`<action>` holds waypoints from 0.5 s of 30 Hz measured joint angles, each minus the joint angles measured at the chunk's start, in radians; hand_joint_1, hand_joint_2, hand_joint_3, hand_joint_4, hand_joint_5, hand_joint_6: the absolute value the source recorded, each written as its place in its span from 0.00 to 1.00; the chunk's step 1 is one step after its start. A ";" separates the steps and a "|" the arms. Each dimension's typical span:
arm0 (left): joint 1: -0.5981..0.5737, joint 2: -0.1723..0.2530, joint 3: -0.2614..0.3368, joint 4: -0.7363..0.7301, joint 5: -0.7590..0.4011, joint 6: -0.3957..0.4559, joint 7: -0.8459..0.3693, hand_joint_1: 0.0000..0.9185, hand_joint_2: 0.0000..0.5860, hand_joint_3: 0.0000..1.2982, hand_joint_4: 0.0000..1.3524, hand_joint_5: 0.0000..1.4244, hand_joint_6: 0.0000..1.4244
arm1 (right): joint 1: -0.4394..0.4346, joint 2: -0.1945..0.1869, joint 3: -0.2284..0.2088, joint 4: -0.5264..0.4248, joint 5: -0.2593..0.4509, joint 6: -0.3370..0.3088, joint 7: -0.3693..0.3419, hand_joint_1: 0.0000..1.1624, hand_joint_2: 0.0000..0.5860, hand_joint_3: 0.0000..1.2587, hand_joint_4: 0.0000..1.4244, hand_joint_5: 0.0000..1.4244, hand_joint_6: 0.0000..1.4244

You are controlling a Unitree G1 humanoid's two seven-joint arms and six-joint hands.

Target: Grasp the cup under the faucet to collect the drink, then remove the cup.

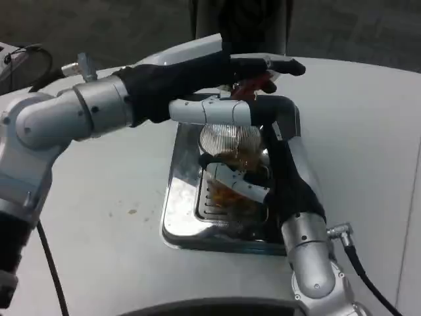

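Amber liquid is showing in the clear cup (pixel 227 192), which is standing in the steel drip tray (pixel 177 217) near the middle of the tabletop (pixel 99 217), directly below the faucet (pixel 231 139). We are finding the right hand (pixel 253 184) reaching around the cup from the tray's right side, fingers still spread open around its wall, so this hand is not yet holding it. The left hand (pixel 256 69) is reaching over the dispenser top toward the tabletop's far edge, seemingly pressing a red lever (pixel 253 84); whether it is gripping, we cannot tell. We are judging the exit path as lying toward the near right edge, along the right forearm.
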State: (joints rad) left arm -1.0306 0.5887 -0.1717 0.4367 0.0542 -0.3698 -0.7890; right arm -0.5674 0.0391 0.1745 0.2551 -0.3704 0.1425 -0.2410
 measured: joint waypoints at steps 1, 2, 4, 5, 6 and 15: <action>-0.001 0.000 0.000 0.004 0.000 -0.004 0.000 0.00 0.00 0.12 0.06 0.13 0.05 | -0.004 0.002 0.003 0.009 -0.001 0.000 -0.008 0.58 0.38 0.00 0.04 0.07 0.00; -0.002 0.000 -0.001 0.007 0.000 -0.006 0.000 0.00 0.00 0.12 0.06 0.13 0.05 | -0.005 0.004 0.005 0.013 -0.002 0.000 -0.013 0.58 0.38 0.00 0.04 0.08 0.00; -0.003 0.000 -0.001 0.010 0.000 -0.008 0.000 0.00 0.00 0.12 0.06 0.13 0.05 | -0.006 0.010 0.011 0.018 -0.011 0.001 -0.025 0.58 0.38 0.00 0.05 0.09 0.00; -0.003 0.000 -0.001 0.012 0.000 -0.009 0.000 0.00 0.00 0.12 0.06 0.13 0.05 | -0.006 0.013 0.013 0.021 -0.014 0.001 -0.030 0.58 0.38 0.00 0.06 0.10 0.00; -0.003 0.000 -0.001 0.013 0.000 -0.011 0.000 0.00 0.00 0.12 0.06 0.13 0.05 | -0.007 0.015 0.013 0.023 -0.015 0.001 -0.032 0.59 0.38 0.00 0.06 0.11 0.00; -0.004 0.000 -0.002 0.017 0.000 -0.016 0.000 0.00 0.00 0.12 0.06 0.13 0.05 | -0.007 0.039 0.027 0.034 -0.040 0.007 -0.075 0.60 0.39 0.00 0.12 0.17 0.02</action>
State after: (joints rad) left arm -1.0344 0.5888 -0.1733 0.4534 0.0537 -0.3858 -0.7890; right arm -0.5746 0.0783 0.2013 0.2890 -0.4101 0.1492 -0.3163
